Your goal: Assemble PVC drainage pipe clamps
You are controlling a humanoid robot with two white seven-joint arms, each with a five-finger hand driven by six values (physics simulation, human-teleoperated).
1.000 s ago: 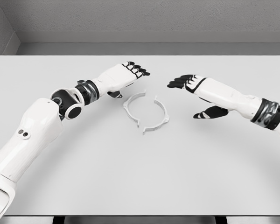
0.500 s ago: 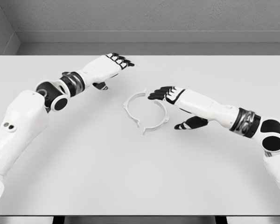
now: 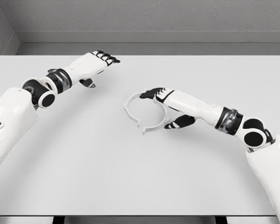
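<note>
Near the middle of the white worktop we see two white half-ring clamp pieces lying flat. The left clamp half curves open toward the right; the right clamp half curves open toward the left. Together they outline a rough circle, but the ends are offset and gaps show at top and bottom, so we record them as not joined.

The right hand sits over the upper right part of the ring, its arm entering from the lower right edge. Its dark fingers are stretched forward and held close together, pointing left above the top gap. The thumb juts out below, just beside the right clamp half's outer tab. We cannot tell whether any finger touches the plastic; nothing is clasped.

The left hand hovers well apart from the clamp, toward the far left of the worktop. Its fingers are loosely extended, with the tips slightly curled, holding nothing.
</note>
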